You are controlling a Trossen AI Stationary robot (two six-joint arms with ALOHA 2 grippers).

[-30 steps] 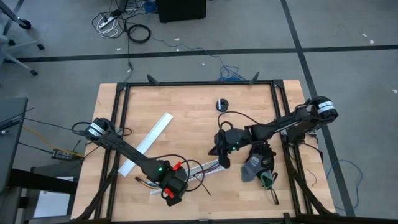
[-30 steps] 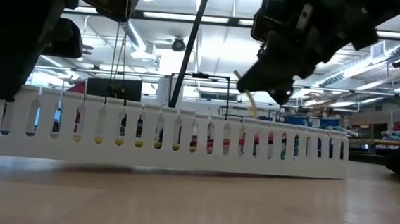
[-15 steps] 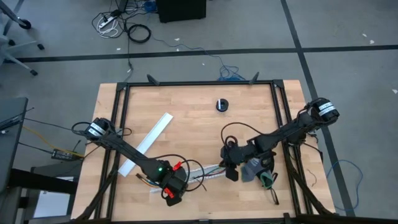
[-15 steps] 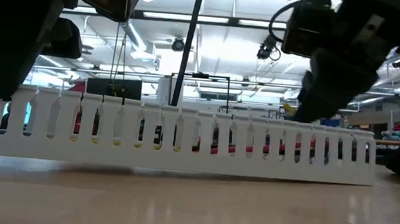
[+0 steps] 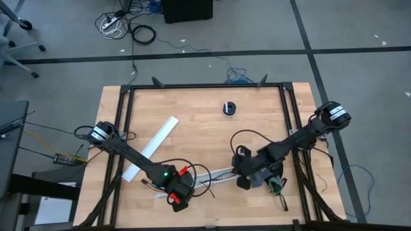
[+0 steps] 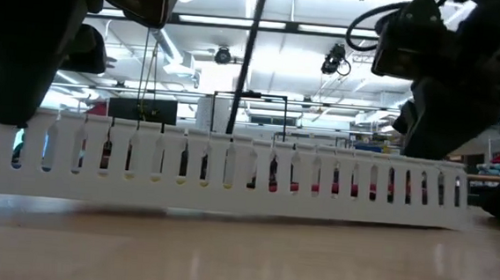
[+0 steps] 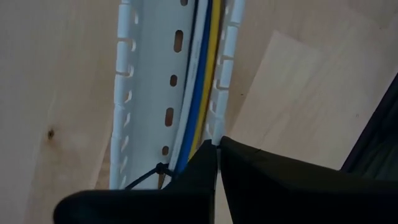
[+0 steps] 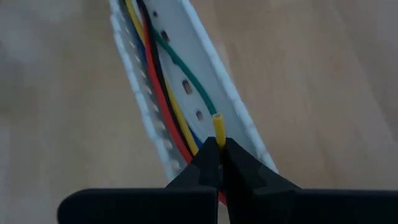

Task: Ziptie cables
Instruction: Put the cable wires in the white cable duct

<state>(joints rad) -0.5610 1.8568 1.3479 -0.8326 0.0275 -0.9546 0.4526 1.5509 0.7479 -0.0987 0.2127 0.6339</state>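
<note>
Near the tabletop's front edge, the left pincer [image 7: 217, 163] is clamped on the channel [image 7: 147, 93] wall to steady it, while the right pincer [image 8: 219, 151] grips a yellow wire [image 8: 218, 127] among the cables [image 8: 163, 93] lying inside.

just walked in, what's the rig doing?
Both arms are working on coloured cables lying in a white slotted channel near the table's front edge. The right tool is shut on a yellow wire end over the channel. The left tool is shut at the channel's other end, beside a black ziptie.
</note>
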